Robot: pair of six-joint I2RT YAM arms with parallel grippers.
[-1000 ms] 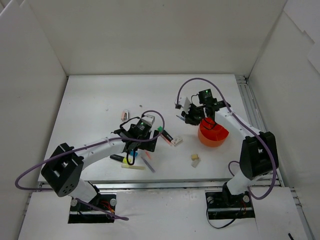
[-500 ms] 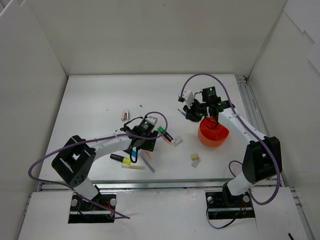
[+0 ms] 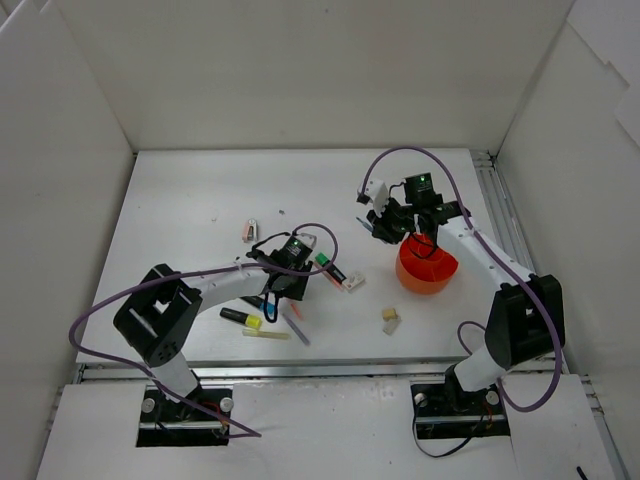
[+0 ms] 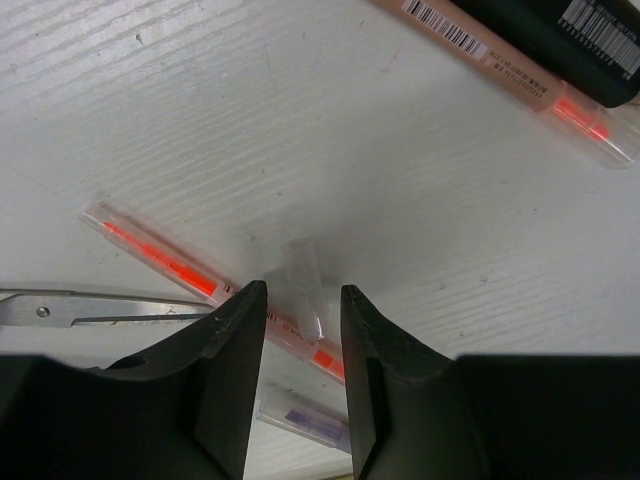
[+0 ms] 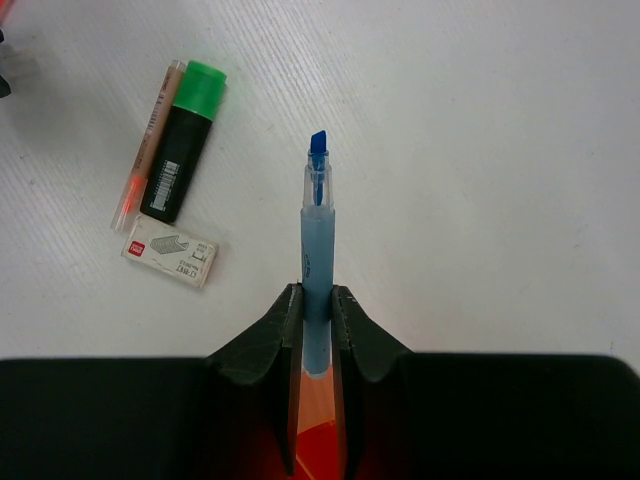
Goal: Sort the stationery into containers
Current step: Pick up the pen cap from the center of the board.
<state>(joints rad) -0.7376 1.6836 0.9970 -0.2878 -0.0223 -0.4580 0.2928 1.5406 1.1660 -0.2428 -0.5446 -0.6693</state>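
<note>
My left gripper (image 4: 297,295) is low over the table, its jaws a narrow gap apart. They straddle a thin orange pen (image 4: 160,255) that lies slantwise, with a clear cap (image 4: 305,275) between them untouched. In the top view this gripper (image 3: 278,292) is among the scattered stationery. My right gripper (image 5: 318,300) is shut on a blue pen (image 5: 318,235), tip pointing away, and hangs above the rim of the orange-red pot (image 3: 427,268), whose orange inside (image 5: 320,450) shows below the jaws. From above, the right gripper (image 3: 386,226) is at the pot's upper left.
A green-tipped black highlighter (image 5: 183,150), a peach pen (image 5: 145,150) and a staple box (image 5: 170,257) lie between the arms. A yellow-tipped highlighter (image 3: 240,317), beige erasers (image 3: 390,318) and a pink clip (image 3: 248,230) lie about. A clear purple pen (image 4: 300,418) and metal scissors blades (image 4: 80,308) are by the left jaws.
The left jaws have narrowed from wide to a small gap around the orange pen. The right gripper rose slightly with the blue pen, then held still.
</note>
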